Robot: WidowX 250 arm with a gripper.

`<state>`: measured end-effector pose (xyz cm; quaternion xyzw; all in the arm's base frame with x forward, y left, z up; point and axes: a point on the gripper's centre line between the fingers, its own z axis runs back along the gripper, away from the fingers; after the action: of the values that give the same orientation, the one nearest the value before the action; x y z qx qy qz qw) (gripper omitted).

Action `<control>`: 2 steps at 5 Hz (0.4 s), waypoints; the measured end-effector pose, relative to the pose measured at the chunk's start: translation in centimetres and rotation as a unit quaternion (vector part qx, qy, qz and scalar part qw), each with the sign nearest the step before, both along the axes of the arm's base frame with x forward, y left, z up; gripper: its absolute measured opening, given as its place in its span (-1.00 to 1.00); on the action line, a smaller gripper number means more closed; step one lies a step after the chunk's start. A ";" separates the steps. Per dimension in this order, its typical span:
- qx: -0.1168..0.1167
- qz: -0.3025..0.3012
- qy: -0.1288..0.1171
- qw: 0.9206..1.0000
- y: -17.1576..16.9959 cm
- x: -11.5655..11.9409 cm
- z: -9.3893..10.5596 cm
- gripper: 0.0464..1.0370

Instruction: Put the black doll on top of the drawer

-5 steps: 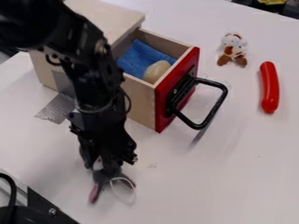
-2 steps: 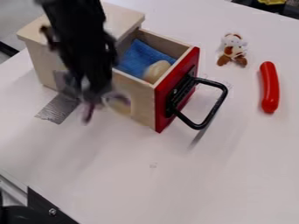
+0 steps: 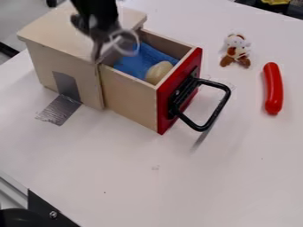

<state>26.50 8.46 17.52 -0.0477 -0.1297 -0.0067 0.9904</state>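
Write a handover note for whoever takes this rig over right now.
Tool: holding the black doll, up at the top of the camera view.
Where things are: the doll shows at the edge of the wooden unit's flat top, beside the open drawer; its height above them is hard to tell. Blue cloth and a pale rounded object lie in the drawer.
Done: doll gripped and lifted.
Left: probably centre it over the flat top, clear of the opening, lower, release, back off.
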 end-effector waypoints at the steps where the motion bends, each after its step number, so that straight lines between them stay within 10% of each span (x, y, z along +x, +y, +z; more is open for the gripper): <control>1: 0.035 -0.005 -0.004 0.999 1.6 2.3 0.9 -0.60; 2: 0.049 -0.005 0.006 0.999 3.0 3.7 0.3 -0.60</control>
<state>30.23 11.41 17.78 -0.0001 -0.1235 -0.0177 0.9922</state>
